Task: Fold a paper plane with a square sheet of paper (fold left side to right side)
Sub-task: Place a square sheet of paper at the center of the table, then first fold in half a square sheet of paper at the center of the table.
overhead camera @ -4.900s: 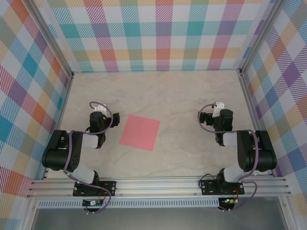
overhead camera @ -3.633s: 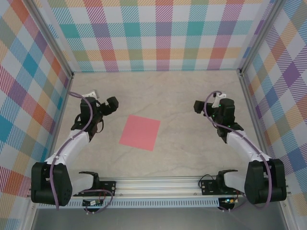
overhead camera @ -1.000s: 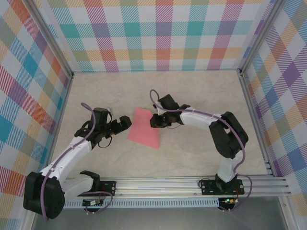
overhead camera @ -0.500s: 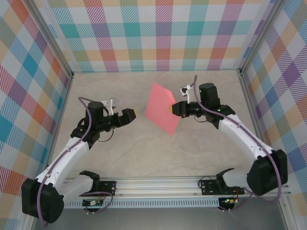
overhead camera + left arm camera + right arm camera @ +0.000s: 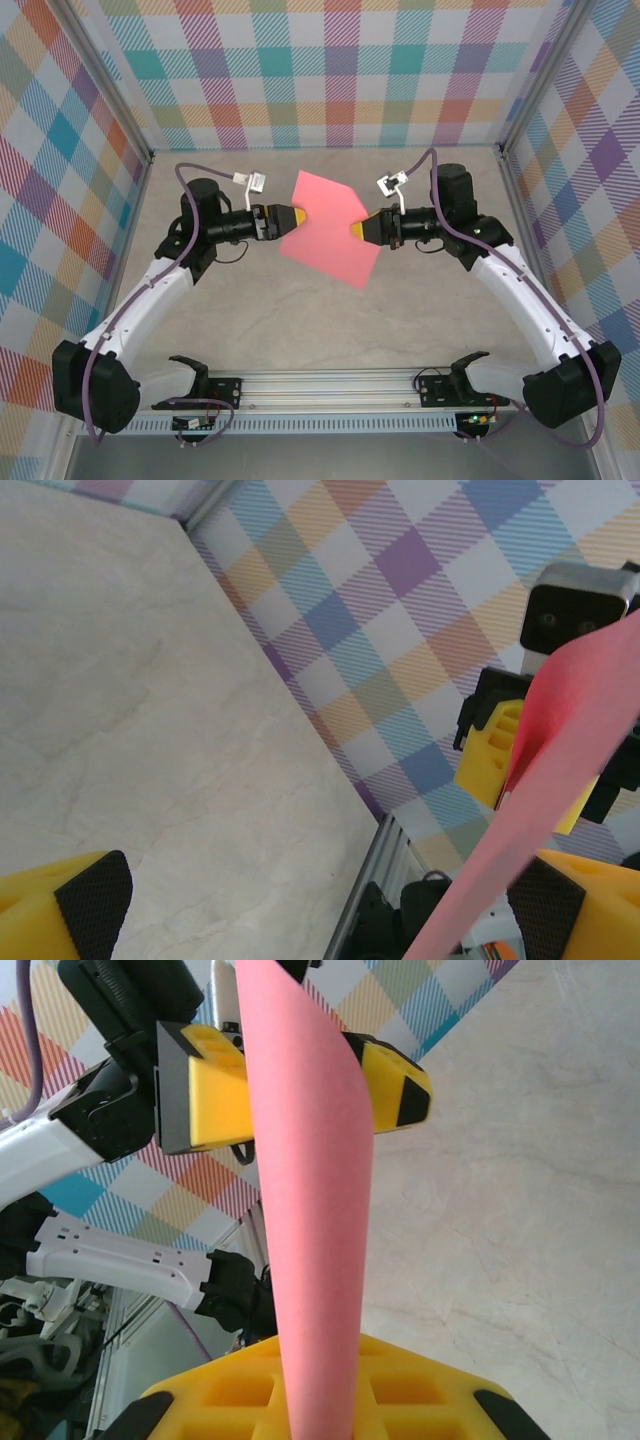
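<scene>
- Right gripper [image 5: 358, 229] pinches the paper sheet [image 5: 335, 242] by its right edge, holding it in the air above the table [image 5: 420, 310].
- Left gripper [image 5: 296, 215] is spread wide, its fingers either side of the left edge, probably to grab it for the fold.

I'm running this from a robotics lab cell, not a home or a shop. The marbled tabletop [image 5: 420, 320] is boxed in on three sides by checked cloth walls [image 5: 330, 70] on bare aluminium posts [image 5: 105, 85]. Along the near edge runs a slotted aluminium rail [image 5: 330, 385] with my left arm [image 5: 140, 300] and right arm [image 5: 520, 290] bolted to it. Purple cables [image 5: 32, 1030] trail along them. Each arm ends in yellow plastic: the left pincer [image 5: 300, 216] and the right pincer [image 5: 356, 229]. A small circuit board [image 5: 190, 425] sits below the rail.
</scene>
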`<state>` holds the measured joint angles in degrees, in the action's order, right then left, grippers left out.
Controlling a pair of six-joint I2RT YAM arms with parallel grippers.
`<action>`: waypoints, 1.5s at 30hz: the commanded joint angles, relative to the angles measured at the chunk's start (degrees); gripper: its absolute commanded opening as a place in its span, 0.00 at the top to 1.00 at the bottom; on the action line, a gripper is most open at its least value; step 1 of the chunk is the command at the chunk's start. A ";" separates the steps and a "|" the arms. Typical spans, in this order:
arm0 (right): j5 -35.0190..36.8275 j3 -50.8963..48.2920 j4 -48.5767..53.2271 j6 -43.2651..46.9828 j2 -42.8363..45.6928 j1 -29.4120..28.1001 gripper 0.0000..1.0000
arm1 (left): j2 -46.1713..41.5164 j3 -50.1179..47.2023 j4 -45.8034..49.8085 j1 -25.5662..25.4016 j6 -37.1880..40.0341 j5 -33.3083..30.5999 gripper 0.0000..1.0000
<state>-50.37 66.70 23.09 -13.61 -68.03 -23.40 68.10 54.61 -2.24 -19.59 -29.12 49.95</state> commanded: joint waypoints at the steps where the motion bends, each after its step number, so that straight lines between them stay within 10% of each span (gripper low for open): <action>1: -2.54 0.72 0.77 1.31 0.62 -0.18 0.84 | 0.79 1.70 -1.80 -2.46 1.42 5.01 0.08; 10: 10.57 -0.78 3.06 1.12 0.47 -0.07 0.66 | -0.53 -1.62 -0.97 -3.65 1.64 -1.00 0.89; 17: 36.43 0.84 11.92 0.95 -2.18 -0.07 0.14 | 4.25 -2.23 3.09 -3.70 -1.01 -11.13 1.00; 21: 43.88 0.85 14.12 0.63 -4.60 -0.18 0.00 | 11.64 -1.02 4.01 -3.65 -2.43 -16.31 1.00; 29: 39.28 -5.51 3.12 -6.38 -8.50 -0.17 0.00 | 31.72 7.32 11.71 -3.69 -0.31 -25.71 1.00; 40: 25.47 -3.39 -12.05 -18.37 -30.49 -0.17 0.55 | 36.60 10.96 15.22 -3.61 0.60 -28.87 1.00; 45: 24.90 0.28 -12.47 -19.56 -39.12 -0.16 0.65 | 36.58 12.02 16.87 -3.64 1.66 -28.58 1.00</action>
<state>-22.61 63.86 13.67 -31.09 -104.60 -23.40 104.64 65.01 12.19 -22.74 -28.97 21.69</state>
